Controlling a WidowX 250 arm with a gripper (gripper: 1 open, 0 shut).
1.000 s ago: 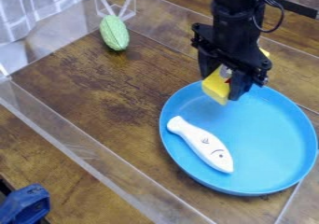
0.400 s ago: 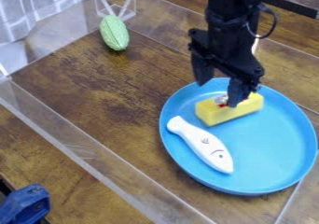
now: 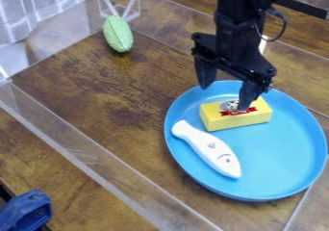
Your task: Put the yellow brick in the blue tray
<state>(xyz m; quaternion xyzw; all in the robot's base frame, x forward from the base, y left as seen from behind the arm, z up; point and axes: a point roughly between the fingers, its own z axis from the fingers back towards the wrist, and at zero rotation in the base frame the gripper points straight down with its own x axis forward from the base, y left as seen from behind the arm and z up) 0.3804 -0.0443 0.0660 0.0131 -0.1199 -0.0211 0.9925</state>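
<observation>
The yellow brick lies flat inside the blue tray, its white-and-red label facing up. My gripper hangs just above the brick, pointing down, jaws open and spread to either side with nothing between them. One dark fingertip seems to reach down near the label. A white fish lies in the tray in front of the brick, apart from it.
A green ribbed oval object sits on the wooden table at the back left. A clear plastic wall runs around the work area. A blue thing sits at the bottom left corner outside the wall.
The gripper held the brick above the tray's rim a second ago. It has opened, and the brick now lies flat in the tray.
</observation>
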